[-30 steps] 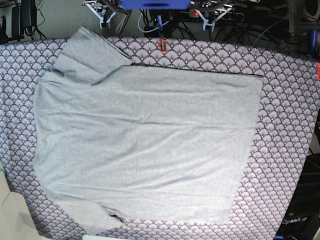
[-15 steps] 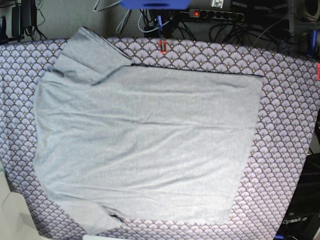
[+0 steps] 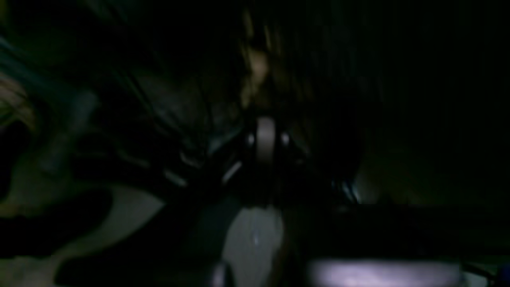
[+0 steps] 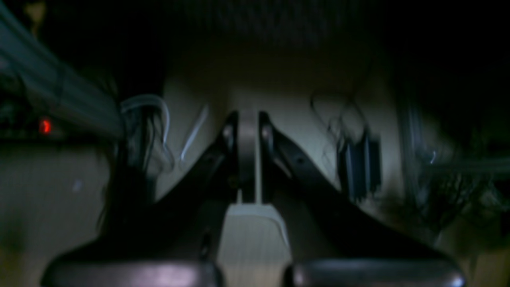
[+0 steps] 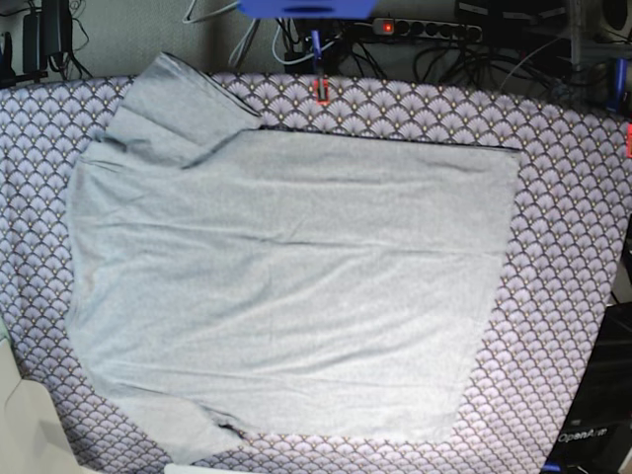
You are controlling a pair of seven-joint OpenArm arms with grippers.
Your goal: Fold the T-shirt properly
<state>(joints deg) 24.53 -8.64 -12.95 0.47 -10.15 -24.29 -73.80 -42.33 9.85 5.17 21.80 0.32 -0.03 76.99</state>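
Now | T-shirt (image 5: pixel 286 286) spread flat, unfolded, over purple patterned surface (image 5: pixel 573 247), sleeve (image 5: pixel 178 104) toward far-left corner, probably laid out for first fold | right tool (image 4: pixel 248 119) pressed together, empty, raised clear, aimed at cables (image 4: pixel 143 115) | left tool (image 3: pixel 266 137) dim, blurred, together, holding nothing.

One T-shirt (image 5: pixel 286 286) is seen, with two short sleeves counted on it — one at the far edge, one at the near edge. One patterned table cloth (image 5: pixel 563 197) is counted beneath it. One power strip (image 5: pixel 427 30) with a single red light is made out behind the table. Two grippers are counted — the right gripper (image 4: pixel 247 131) and, seemingly, the left gripper (image 3: pixel 265 139) in a very dark view.
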